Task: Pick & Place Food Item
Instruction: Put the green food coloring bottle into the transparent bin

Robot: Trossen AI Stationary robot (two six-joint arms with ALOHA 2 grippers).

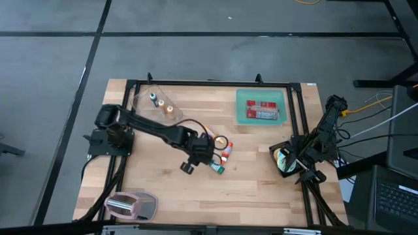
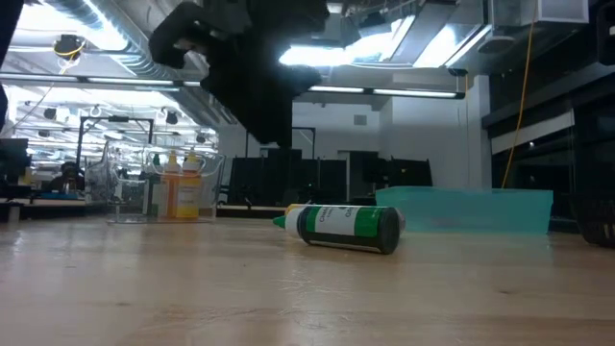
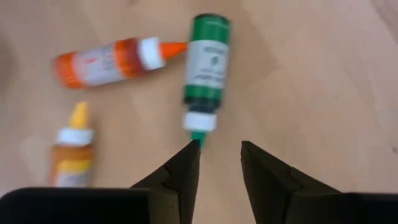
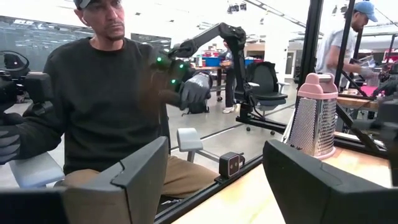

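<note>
Three small bottles lie on their sides on the wooden table: a green one [image 3: 205, 68] [image 2: 346, 228], an orange one [image 3: 112, 59] and a yellow one [image 3: 73, 146]. My left gripper [image 3: 217, 155] [image 1: 208, 158] hangs above them, pointing steeply down. It is open and empty, with its fingertips well above the green bottle. My right gripper [image 4: 214, 168] [image 1: 305, 173] waits open at the table's right edge, pointing out into the room.
A teal tray [image 1: 261, 94] at the far right holds a red packet [image 1: 262, 109]. A clear container [image 1: 140, 98] with small bottles stands at the far left. A pink-topped grater [image 1: 130, 205] stands at the near left. A person [image 4: 106, 106] sits beyond the table's near edge.
</note>
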